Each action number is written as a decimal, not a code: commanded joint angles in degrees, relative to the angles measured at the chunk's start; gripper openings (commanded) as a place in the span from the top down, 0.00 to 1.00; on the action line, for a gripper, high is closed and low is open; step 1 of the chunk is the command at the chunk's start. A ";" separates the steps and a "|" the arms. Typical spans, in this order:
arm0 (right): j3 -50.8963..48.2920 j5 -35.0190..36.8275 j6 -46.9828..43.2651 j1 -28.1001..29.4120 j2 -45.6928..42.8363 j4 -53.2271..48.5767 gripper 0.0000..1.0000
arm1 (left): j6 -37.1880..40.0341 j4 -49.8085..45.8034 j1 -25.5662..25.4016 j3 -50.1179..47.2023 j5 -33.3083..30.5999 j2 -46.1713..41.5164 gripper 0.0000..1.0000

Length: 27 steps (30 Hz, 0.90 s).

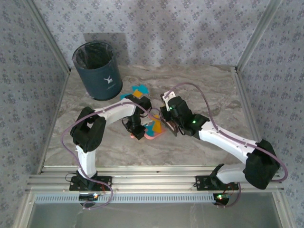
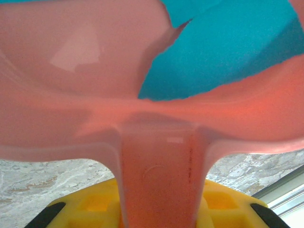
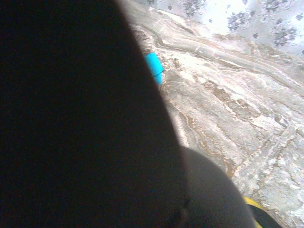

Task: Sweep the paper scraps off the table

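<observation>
**Clamping Both Jaws: Dustpan on the Left, Dark Tool on the Right**

Left gripper [image 1: 137, 132] is squeezing its jaws tight on the handle of one pink dustpan [image 1: 153, 133]. In the left wrist view the yellow fingers [image 2: 90, 204] are pressing on the handle from either side. The pan is lying low at mid-table, its mouth facing the right arm.

Right gripper [image 1: 167, 116] is clenching too, holding a single dark tool [image 1: 172, 127]. The tool's brownish edge is sitting just beside the pan's mouth. I cannot tell whether it is a brush.

Paper scraps [image 1: 137, 91] are lying in two groups on the table [image 1: 209, 90]. One small orange and teal cluster is sitting near the one dark bin [image 1: 96, 71]. Teal pieces [image 2: 223, 52] are resting inside the pan. An exact count is not showing. One teal scrap [image 3: 153, 67] is peeking out beside the dark shape in the right wrist view.
</observation>
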 commanded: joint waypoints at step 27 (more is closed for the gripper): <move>4.58 -11.70 -0.62 -7.43 11.49 13.63 1.00 | 0.84 0.52 -0.91 -0.92 1.42 -1.63 1.00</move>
